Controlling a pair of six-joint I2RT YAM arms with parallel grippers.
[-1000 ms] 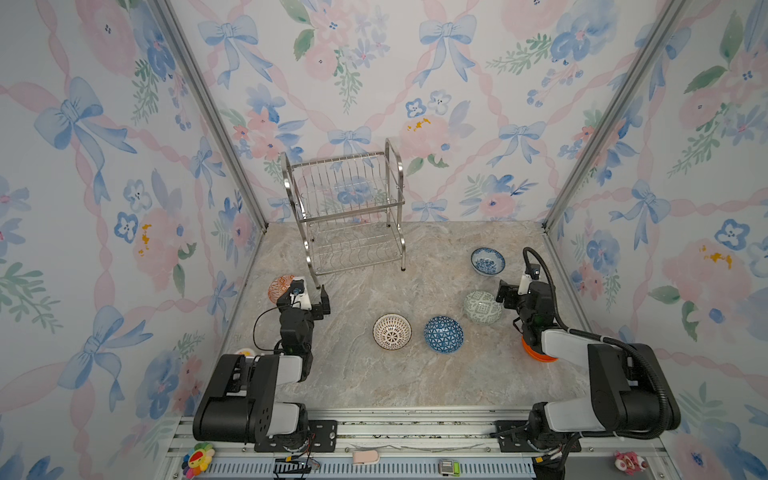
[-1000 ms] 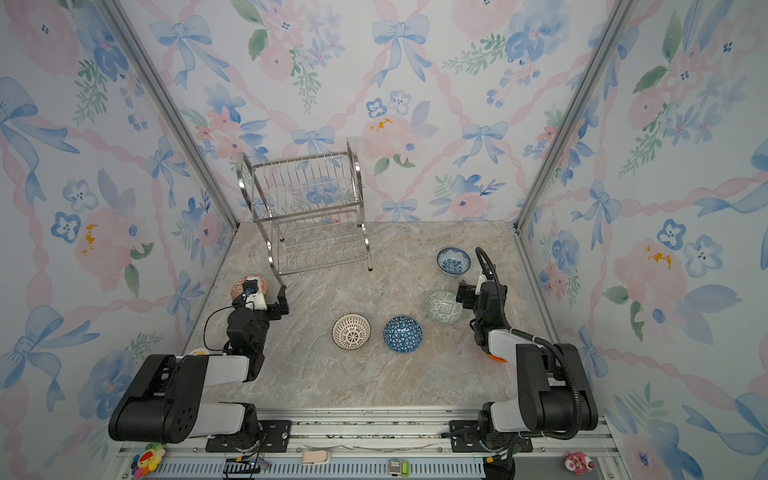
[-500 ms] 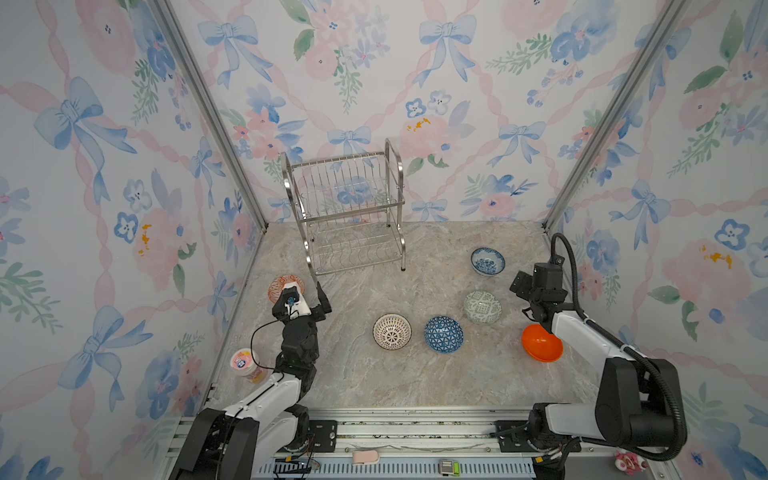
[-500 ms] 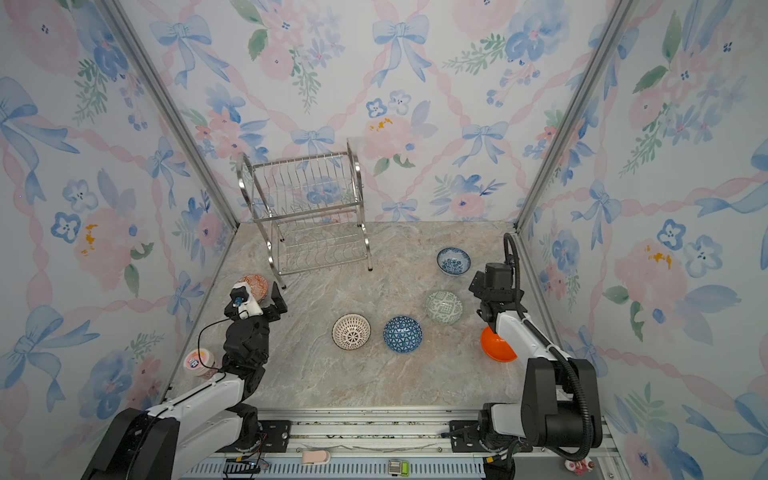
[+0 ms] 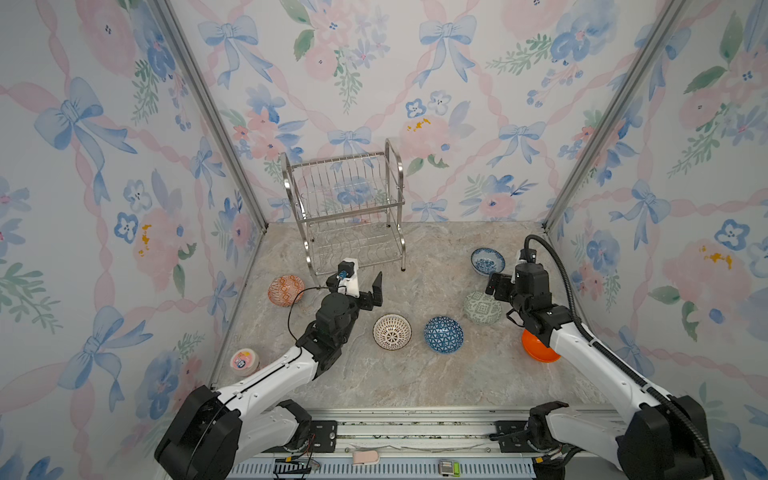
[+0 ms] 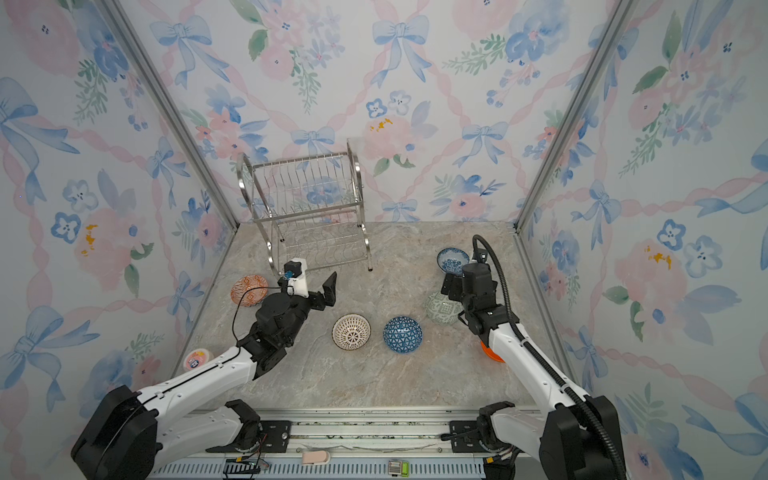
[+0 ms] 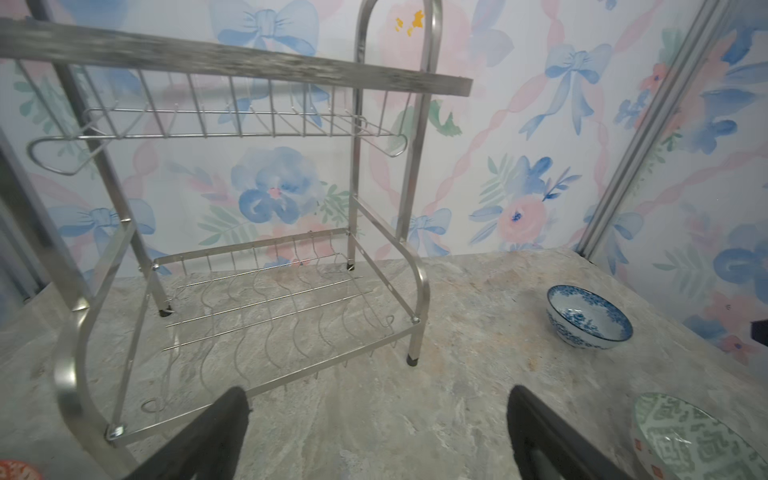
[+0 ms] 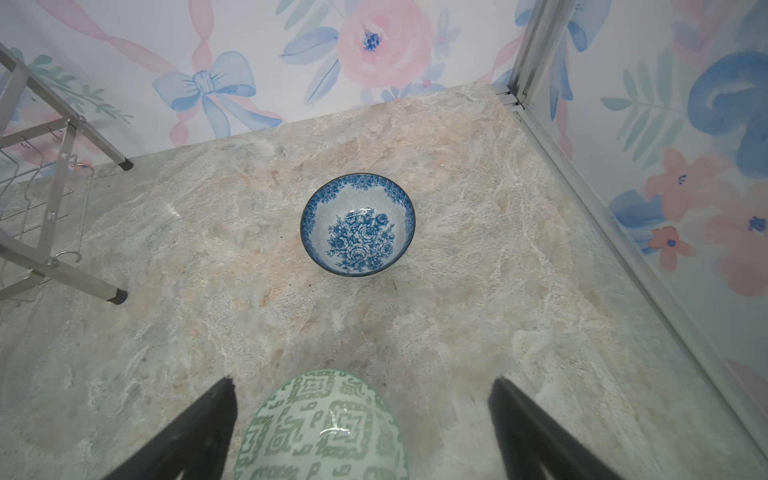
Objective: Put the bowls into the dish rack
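Observation:
The dish rack [image 5: 351,208] [image 6: 307,216] stands at the back, left of centre, with nothing on its tiers. Six bowls lie on the table: orange-red patterned [image 5: 286,290], white lattice [image 5: 392,331], blue patterned [image 5: 443,334], grey-green [image 5: 482,307], blue-white floral [image 5: 487,261], and plain orange [image 5: 538,351] partly under my right arm. My left gripper [image 5: 355,282] [image 7: 378,399] is open and holds nothing, just before the rack's [image 7: 249,249] lower front bar. My right gripper [image 5: 515,286] [image 8: 361,386] is open above the grey-green bowl [image 8: 324,428], with the floral bowl [image 8: 357,224] beyond it.
A small pink-lidded tub [image 5: 244,360] sits at the front left beside the wall. Floral walls with aluminium corner posts [image 5: 582,166] close in three sides. The right wall runs close to the floral bowl and my right arm. The arm-base rail [image 5: 415,432] borders the front edge.
Both arms have unfolded and reached forward. The left gripper moved up to the rack's front. The right gripper rose near the grey-green bowl, the orange bowl still partly under the arm. Both stayed open.

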